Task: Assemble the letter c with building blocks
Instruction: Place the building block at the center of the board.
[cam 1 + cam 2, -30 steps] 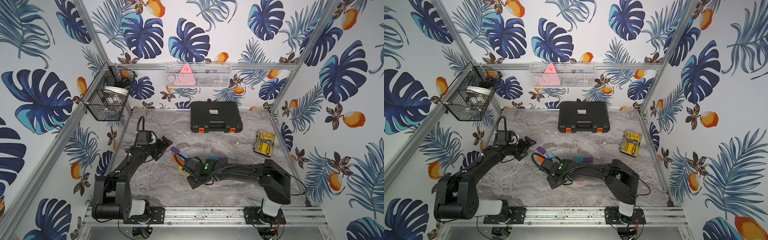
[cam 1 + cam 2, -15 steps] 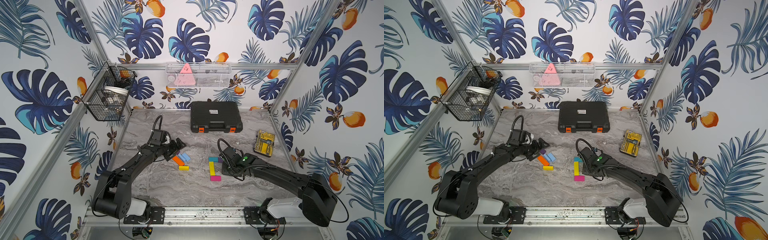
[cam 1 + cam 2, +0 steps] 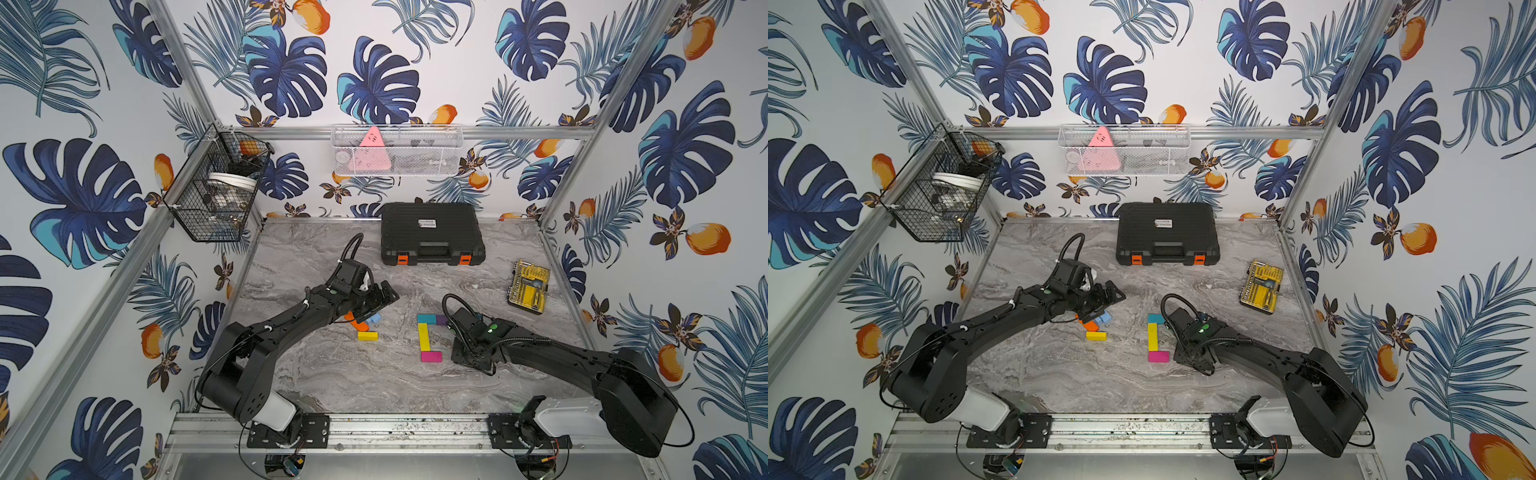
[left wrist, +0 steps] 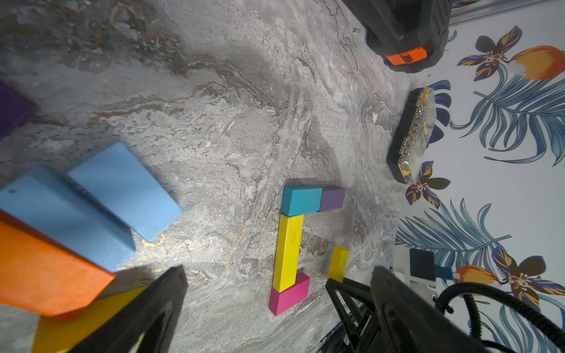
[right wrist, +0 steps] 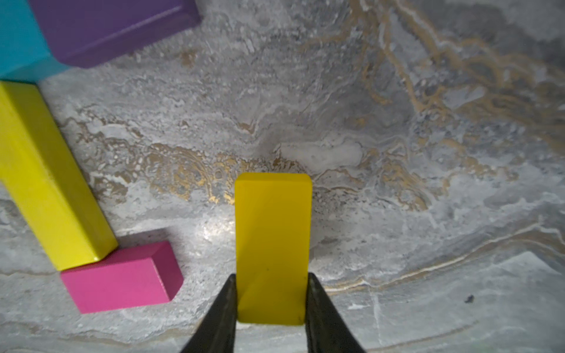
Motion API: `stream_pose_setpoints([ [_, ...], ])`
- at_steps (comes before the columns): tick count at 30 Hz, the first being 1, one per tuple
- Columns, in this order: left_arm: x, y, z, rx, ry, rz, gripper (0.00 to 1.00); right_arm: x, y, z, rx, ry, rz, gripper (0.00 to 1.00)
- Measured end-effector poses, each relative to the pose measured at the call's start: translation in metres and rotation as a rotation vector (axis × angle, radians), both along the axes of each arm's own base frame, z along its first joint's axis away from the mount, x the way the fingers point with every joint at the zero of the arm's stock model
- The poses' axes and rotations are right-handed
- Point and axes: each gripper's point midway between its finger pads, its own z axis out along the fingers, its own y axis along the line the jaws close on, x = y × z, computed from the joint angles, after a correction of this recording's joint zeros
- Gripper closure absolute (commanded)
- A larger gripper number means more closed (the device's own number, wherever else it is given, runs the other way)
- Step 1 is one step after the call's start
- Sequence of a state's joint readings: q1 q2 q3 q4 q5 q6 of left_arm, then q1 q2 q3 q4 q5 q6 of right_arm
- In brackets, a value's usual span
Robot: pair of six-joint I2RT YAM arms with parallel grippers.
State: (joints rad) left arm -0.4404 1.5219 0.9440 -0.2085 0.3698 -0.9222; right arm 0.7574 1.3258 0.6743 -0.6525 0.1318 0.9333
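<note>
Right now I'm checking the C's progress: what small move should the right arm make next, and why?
Probably shift the short yellow block, between the right gripper's fingers, over to the magenta block: bare table separates them, and the C's lower arm lacks a second piece.

the tool case [image 3: 432, 232] lies at the worktop's [image 3: 353, 386] back, the bit case [image 3: 528, 286] nearer on the right. the long block [image 3: 424, 337] runs from a block pair [image 3: 427, 319] behind to the front block [image 3: 431, 356]; right of that the held block [image 5: 272, 232] sits in the right hand [image 5: 271, 276]. loose blocks [image 3: 368, 336] lie left.
</note>
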Motion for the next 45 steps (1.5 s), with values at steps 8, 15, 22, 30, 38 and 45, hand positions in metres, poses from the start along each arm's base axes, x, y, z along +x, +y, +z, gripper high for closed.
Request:
stream_pose_setpoints([
  [8,-0.001,-0.014,-0.003,0.007,0.003,-0.021,0.01,-0.004,0.008,-0.005,0.051,0.023,-0.005,0.28],
  [15,-0.001,-0.017,-0.006,0.016,0.005,-0.018,0.01,-0.004,0.027,-0.006,0.153,0.028,0.011,0.26],
  [22,-0.001,-0.019,-0.009,0.019,0.010,-0.020,0.01,0.008,0.060,0.008,0.297,-0.018,0.106,0.25],
  [30,0.000,-0.025,-0.010,0.017,0.005,-0.032,0.01,0.029,0.066,0.041,0.288,-0.130,0.158,0.23],
  [38,-0.002,-0.043,-0.020,0.030,0.019,-0.069,0.01,0.048,0.029,0.039,0.110,-0.144,0.064,0.23],
  [45,-0.001,-0.067,-0.038,0.057,0.042,-0.114,0.01,0.068,-0.003,0.041,0.067,-0.161,-0.055,0.23],
])
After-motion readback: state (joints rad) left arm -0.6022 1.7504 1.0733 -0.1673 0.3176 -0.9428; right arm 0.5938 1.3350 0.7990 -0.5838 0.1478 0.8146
